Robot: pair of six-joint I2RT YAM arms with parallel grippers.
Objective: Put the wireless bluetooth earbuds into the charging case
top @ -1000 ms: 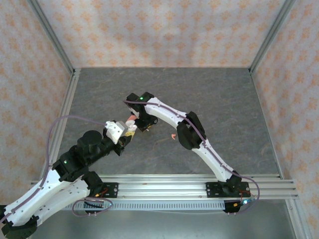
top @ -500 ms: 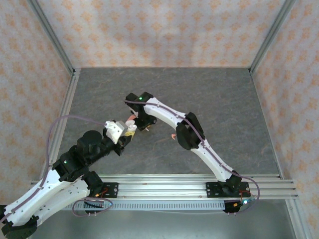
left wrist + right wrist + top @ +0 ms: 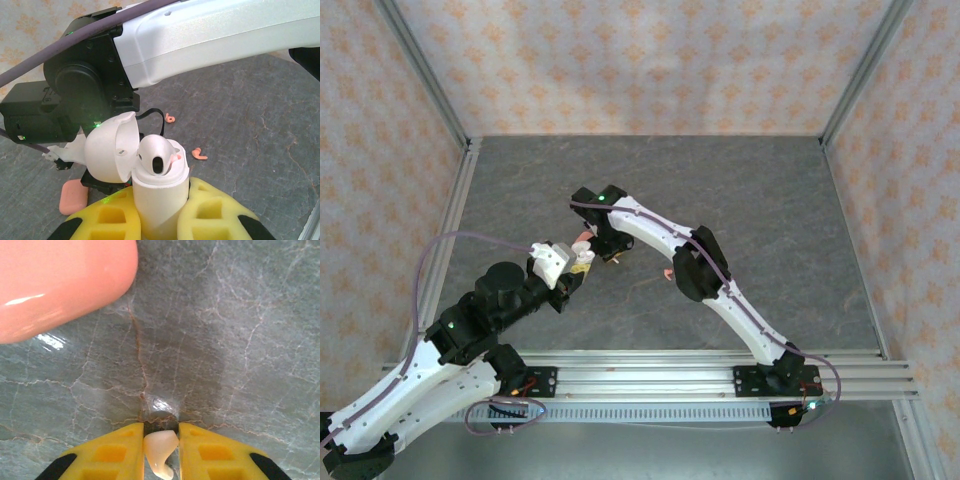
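Yellow foam pads (image 3: 112, 452) of the right gripper (image 3: 161, 434) are drawn in narrow on a white earbud (image 3: 160, 452), which lies between them as they close on it at the grey stone table (image 3: 240, 340). Just beyond it lies the coral-pink case (image 3: 55, 280), a smooth pebble that looks shut. The left gripper (image 3: 160, 220) is clamped with its own yellow pads (image 3: 112, 217) on either side of the white charging case (image 3: 161, 187), which it holds upright with the lid (image 3: 111, 152) hinged back to the left. One rounded white piece with a dark opening (image 3: 156, 157) sits in the mouth of that case. It appears to be the other white earbud, already seated, though at this close angle that cannot be confirmed, and a small pink trace beside it cannot be identified. Two coral earbuds (image 3: 170, 118) (image 3: 199, 154) lie loose on the table beyond the case, apart from each other and in no container. In the overhead view the two grippers stand close together near the table's middle. Assessment: at most one of four earbuds is in place. The white one at the right gripper has yet to be carried to the open case. Both coral earbuds remain to be picked up, and the coral-pink case has yet to be opened.
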